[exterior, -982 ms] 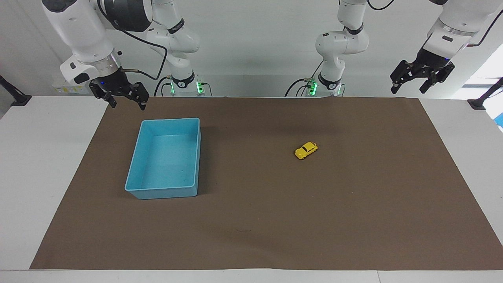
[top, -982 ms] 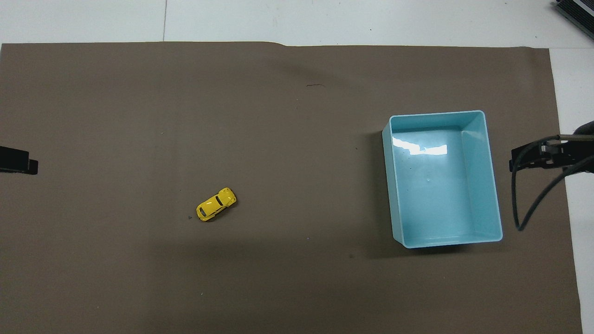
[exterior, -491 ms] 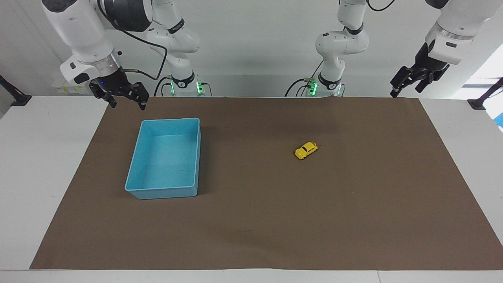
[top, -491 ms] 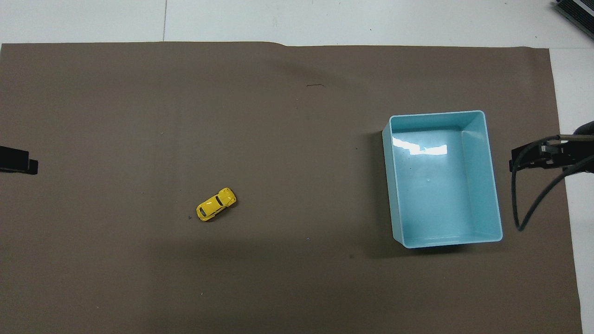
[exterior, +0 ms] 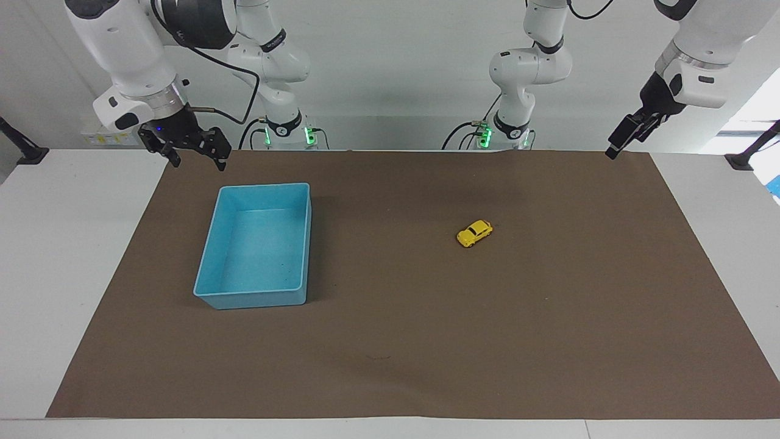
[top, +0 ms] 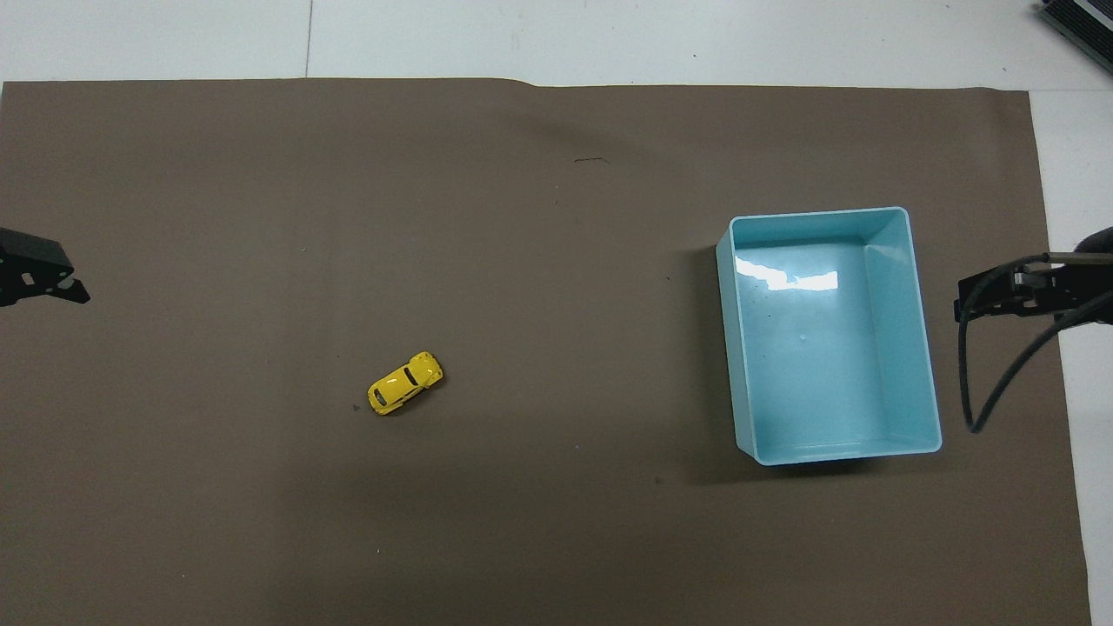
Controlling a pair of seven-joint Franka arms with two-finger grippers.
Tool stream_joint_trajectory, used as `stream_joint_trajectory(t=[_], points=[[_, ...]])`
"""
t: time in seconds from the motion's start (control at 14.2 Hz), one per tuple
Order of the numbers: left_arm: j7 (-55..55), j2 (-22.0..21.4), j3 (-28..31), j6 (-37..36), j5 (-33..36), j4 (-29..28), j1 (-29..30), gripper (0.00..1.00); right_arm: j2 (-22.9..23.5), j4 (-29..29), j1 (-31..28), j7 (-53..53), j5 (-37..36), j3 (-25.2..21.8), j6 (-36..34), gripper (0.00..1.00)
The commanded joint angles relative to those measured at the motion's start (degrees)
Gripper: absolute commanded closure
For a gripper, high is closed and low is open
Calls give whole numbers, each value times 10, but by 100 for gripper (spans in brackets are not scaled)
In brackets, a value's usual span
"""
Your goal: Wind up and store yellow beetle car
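Note:
The yellow beetle car (exterior: pixel 475 233) (top: pixel 405 382) stands on its wheels on the brown mat (exterior: pixel 548 317), toward the left arm's end of the table, with nothing touching it. The light blue bin (exterior: pixel 250 299) (top: pixel 740 348) sits empty toward the right arm's end. My left gripper (exterior: pixel 613 150) (top: pixel 39 280) hangs open over the middle of the mat's edge at its own end, turned edge-on, well away from the car. Over the mat's edge beside the bin, my right gripper (exterior: pixel 194 153) (top: pixel 965 304) is open and holds nothing.
The brown mat covers most of the white table (exterior: pixel 73 244). A black cable (top: pixel 1000 382) loops from the right wrist. Clamp stands (exterior: pixel 24 152) sit at the table's two ends near the robots.
The left wrist has turned, so its gripper now shows edge-on. The right arm, the car and the bin have not moved.

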Motion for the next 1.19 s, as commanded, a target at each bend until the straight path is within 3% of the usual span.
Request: stream_joint_trajectory(t=[0.0,0.49,0.91,1.12], points=[[-36,-8,3,8,-8,-12,-3,0,-11,-11,-10,-7,11,5,-5,0],[-188,-20,0,6,-25,-32,-7,0,-11,-12,-10,-8,11,5,-5,0],[-456,-19,0,36,-28,-72,-8,0,-11,-13,-10,-8,11,5,-5,0],[-540,-20,0,69,-28,-103,-11,0,-12,-13,-9,-8,11,5,-5,0]])
